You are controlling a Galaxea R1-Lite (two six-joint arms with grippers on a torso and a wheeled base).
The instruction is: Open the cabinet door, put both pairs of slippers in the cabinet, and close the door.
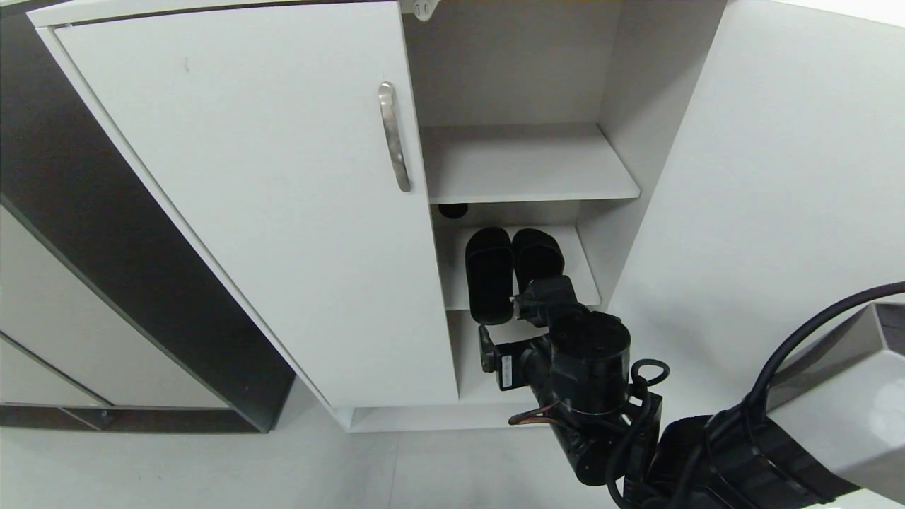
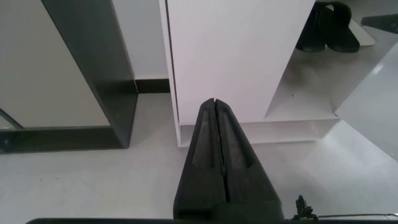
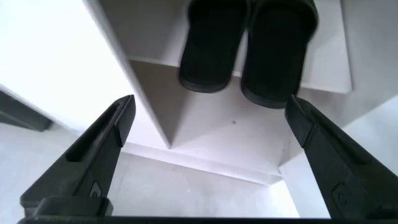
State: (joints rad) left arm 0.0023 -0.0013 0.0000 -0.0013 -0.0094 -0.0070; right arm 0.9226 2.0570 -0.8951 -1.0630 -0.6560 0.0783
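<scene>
The left gripper (image 2: pixel 214 107) is held low over the pale floor (image 2: pixel 93 180) in front of the cabinet's closed door (image 1: pixel 261 212). Its jaws are pressed together with nothing between them. A metal handle (image 1: pixel 394 136) is fixed upright at that door's inner edge.

To the right of it, the cabinet (image 1: pixel 523 166) is seen with its compartment exposed. One pair of black slippers (image 1: pixel 512 272) is laid side by side on the middle shelf (image 1: pixel 588 279), heels toward the front and overhanging the edge a little.

The right gripper (image 3: pixel 209 102) is held just in front of those heels and slightly below them. Its jaws are spread wide and nothing is gripped. Farther right, the open door (image 1: pixel 763 177) is swung out toward the robot.

The step in hand is judged to be the end of stowing this pair: the slippers are set down and let go. Only one pair is counted on the shelves in sight, so the task is taken as roughly half done. For the next move, the right arm must be drawn straight back clear of the shelf edge without the heels being dragged. The second pair then has to be fetched, and the door shut afterwards.

A small white label (image 1: pixel 508 371) is noted on the right wrist, but its print is too small to be read. No other writing is made out.
</scene>
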